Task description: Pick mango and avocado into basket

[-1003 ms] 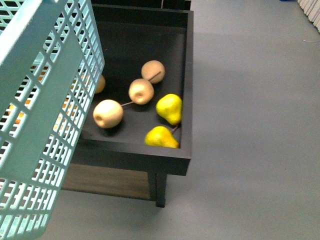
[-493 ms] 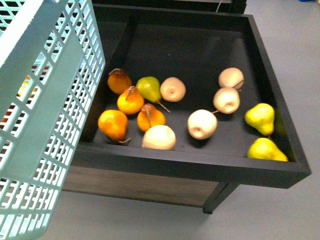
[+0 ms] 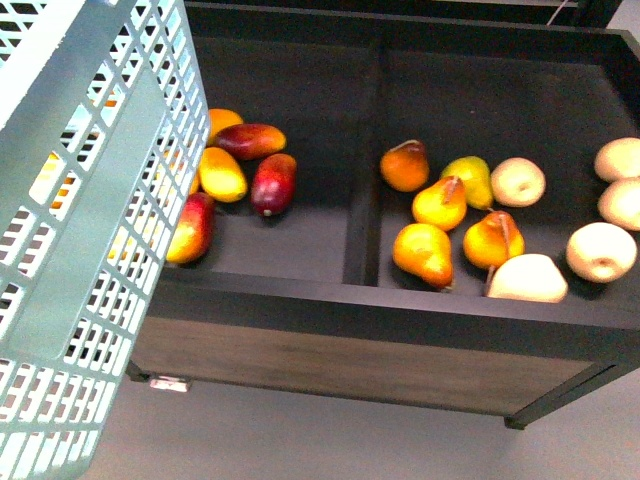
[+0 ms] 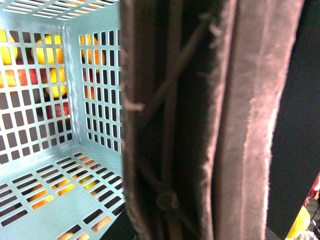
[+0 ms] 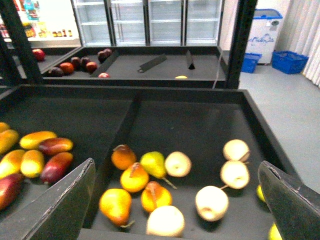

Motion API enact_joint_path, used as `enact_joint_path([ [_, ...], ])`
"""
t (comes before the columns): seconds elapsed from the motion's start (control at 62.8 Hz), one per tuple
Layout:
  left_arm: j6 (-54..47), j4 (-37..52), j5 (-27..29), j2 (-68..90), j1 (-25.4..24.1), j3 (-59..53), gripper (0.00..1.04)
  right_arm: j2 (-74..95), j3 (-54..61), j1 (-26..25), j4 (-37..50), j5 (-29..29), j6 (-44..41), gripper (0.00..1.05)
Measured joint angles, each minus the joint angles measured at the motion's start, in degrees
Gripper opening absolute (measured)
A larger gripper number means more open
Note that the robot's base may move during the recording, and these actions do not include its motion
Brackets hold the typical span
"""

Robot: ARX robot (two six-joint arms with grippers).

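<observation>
Two fingers, right gripper (image 5: 176,164): spread wide apart, facing pears (image 5: 135,177).
Left gripper: grip cannot be told; brown handle (image 4: 170,125) fills its view.
Mango (image 3: 222,173): neighbouring compartment, left of right gripper.
Basket (image 3: 90,200): tilted, by left gripper.

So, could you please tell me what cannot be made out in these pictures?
Avocado: none visible in any view.
Front view: the basket hides the bin's left part; one mango is half covered, others show only through slots.
Front view: pale fruits are cut by the right edge.
Left wrist view: a blurred brown handle fills the middle; the left end effector is unseen.
</observation>
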State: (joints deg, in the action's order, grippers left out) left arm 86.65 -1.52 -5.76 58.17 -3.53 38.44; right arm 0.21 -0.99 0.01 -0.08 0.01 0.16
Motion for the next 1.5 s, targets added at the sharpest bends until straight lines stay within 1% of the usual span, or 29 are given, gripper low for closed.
enact_joint_path([
  [1.496,0.0,0.0,0.0,0.0,0.0,0.0,0.14,-0.1,0.0,0.0,0.0,0.0,0.0,0.96],
])
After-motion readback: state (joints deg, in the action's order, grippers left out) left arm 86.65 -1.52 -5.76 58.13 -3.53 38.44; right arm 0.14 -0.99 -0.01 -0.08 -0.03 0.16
